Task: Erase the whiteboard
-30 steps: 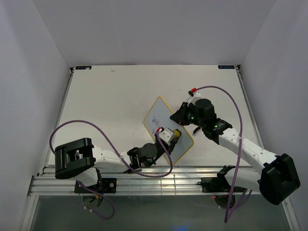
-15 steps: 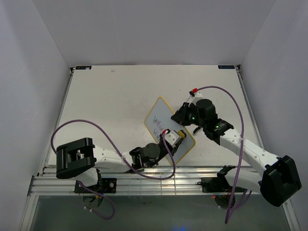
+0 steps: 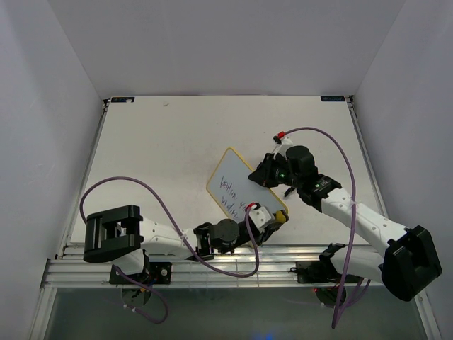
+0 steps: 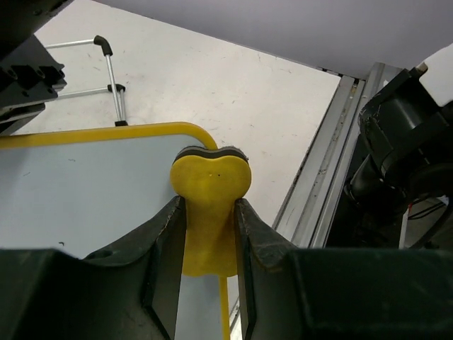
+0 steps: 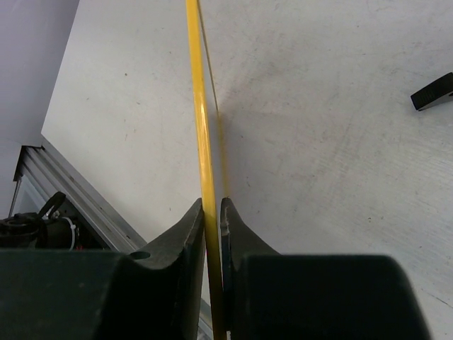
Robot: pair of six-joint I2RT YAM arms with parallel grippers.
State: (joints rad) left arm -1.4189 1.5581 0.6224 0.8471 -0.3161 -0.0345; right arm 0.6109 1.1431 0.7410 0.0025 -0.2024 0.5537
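The whiteboard (image 3: 232,185), white with a thin yellow frame, is held up slanted above the table and bears coloured handwriting on its left half. My left gripper (image 3: 264,214) is shut on a yellow eraser block (image 3: 278,218) at the board's near right corner. In the left wrist view the eraser (image 4: 211,173) sits between my fingers (image 4: 167,234), over the board's surface (image 4: 71,191) by its rounded corner. My right gripper (image 3: 264,173) is shut on the board's far right edge. In the right wrist view the yellow frame (image 5: 200,106) runs edge-on between the jaws.
The board's wire stand with black tips (image 4: 107,51) lies just past its corner; one black foot (image 5: 432,92) shows on the table. The metal rail (image 4: 327,166) of the near table edge and the right arm's base (image 4: 403,142) are close beside the eraser.
My left gripper has slid the eraser from the board's middle to its near right corner. More handwriting is uncovered. The board has shifted slightly; the right gripper keeps its hold.
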